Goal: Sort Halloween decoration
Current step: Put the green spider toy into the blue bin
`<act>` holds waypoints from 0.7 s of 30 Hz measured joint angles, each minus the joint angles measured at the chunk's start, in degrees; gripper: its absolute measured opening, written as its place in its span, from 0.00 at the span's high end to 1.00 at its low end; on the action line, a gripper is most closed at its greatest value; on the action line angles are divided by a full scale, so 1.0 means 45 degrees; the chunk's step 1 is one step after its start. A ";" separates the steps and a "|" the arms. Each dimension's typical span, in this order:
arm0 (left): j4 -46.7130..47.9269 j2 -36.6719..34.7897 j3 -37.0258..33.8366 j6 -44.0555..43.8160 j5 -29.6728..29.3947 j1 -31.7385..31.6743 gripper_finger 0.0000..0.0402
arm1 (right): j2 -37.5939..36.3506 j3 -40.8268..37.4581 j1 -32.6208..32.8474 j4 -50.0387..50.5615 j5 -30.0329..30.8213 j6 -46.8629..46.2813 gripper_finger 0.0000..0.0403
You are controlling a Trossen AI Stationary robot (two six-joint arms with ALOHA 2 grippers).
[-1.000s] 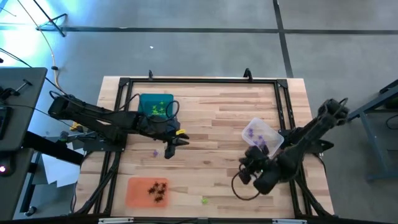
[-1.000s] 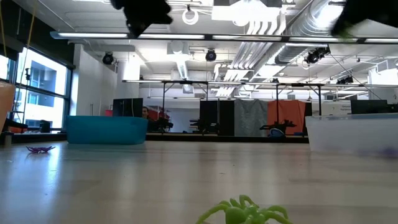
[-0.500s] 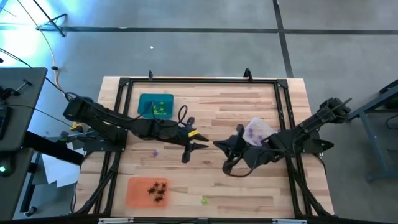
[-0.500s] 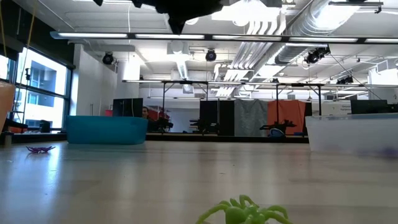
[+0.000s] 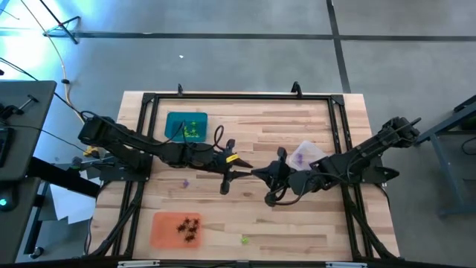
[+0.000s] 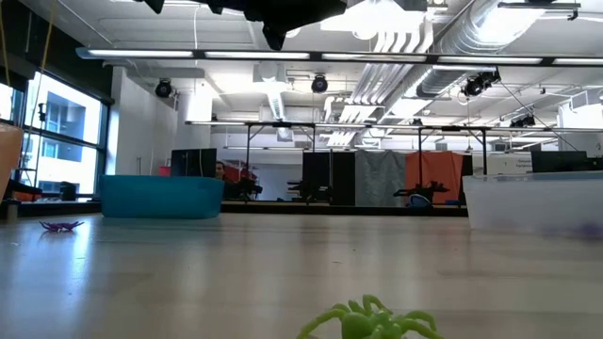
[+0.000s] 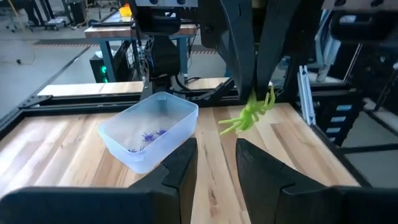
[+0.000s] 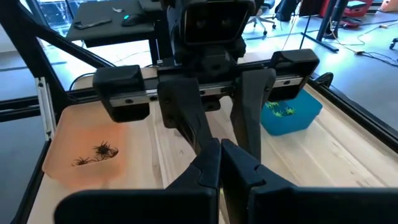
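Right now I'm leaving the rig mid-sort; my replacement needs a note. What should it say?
Grippers: right gripper shut on a yellow-green plastic spider, mid-table; left gripper open, facing it.
Done: black pieces in the orange rectangular tray, green ones in the teal tray, purple ones in the clear plastic tray.
Left: place the held spider; one purple spider and one green spider lie loose on the wooden table.
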State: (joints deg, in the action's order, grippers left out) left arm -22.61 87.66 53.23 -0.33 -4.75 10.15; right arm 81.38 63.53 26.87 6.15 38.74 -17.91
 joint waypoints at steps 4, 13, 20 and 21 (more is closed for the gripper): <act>0.0006 0.0000 0.0000 0.0243 0.0000 0.0000 0.73 | 0.0000 0.0000 -0.0005 -0.0003 -0.0202 0.0000 1.00; -0.0408 0.0000 0.0000 0.0245 0.0801 0.0263 0.63 | 0.0000 0.0005 -0.0163 -0.0011 -0.0522 0.0029 1.00; -0.0969 0.0000 -0.0005 0.0567 0.0733 0.0350 0.59 | 0.0000 0.0010 -0.0470 -0.0125 -0.0770 0.0019 1.00; -0.0971 0.0000 -0.0005 0.0570 0.0739 0.0349 0.59 | 0.0000 0.0010 -0.0481 -0.0165 -0.0808 0.0044 1.00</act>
State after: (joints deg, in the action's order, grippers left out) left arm -26.98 87.66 53.21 2.24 -1.43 11.72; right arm 81.38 63.57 24.71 5.41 35.11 -17.72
